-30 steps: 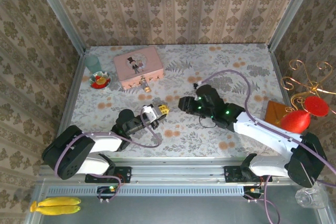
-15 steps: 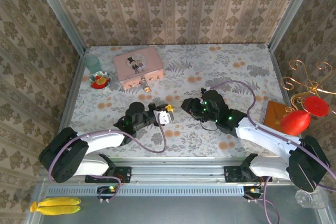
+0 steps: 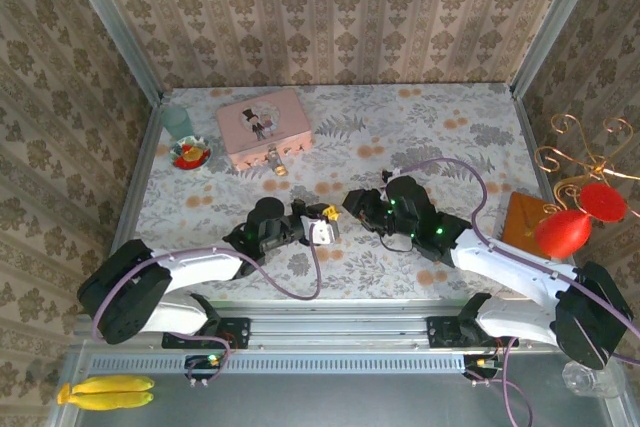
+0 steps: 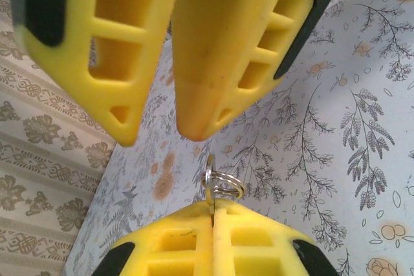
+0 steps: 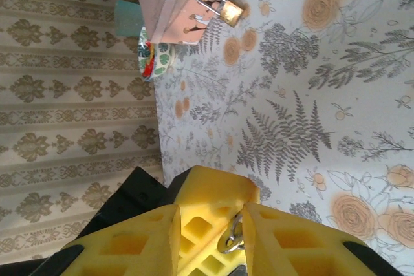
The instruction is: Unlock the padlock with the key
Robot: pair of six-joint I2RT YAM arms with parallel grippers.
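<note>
The tiny brass padlock (image 3: 277, 161) (image 5: 228, 10) hangs by its silvery shackle from the hasp on the pink tin (image 3: 263, 125) (image 5: 174, 4) at the back left. At mid-table my left gripper (image 3: 322, 223) (image 4: 213, 208) is shut on the small silver key (image 4: 211, 189). The key's split ring (image 4: 224, 185) (image 5: 231, 237) sticks out past the fingertips. My right gripper (image 3: 352, 203) (image 5: 212, 214) (image 4: 160, 135) is open and meets the left one tip to tip. Its yellow fingers (image 5: 284, 237) stand on either side of the left fingertip and the ring, holding nothing.
A teal cup (image 3: 178, 121) and a small colourful dish (image 3: 190, 154) sit left of the tin. A brown block (image 3: 524, 217) and a gold stand with red ornaments (image 3: 580, 212) are at the right edge. Patterned walls close in three sides. Bananas (image 3: 105, 392) lie off the table.
My left gripper has carried the key rightward to the right gripper. The right gripper has drawn in slightly, so the two now meet tip to tip.
</note>
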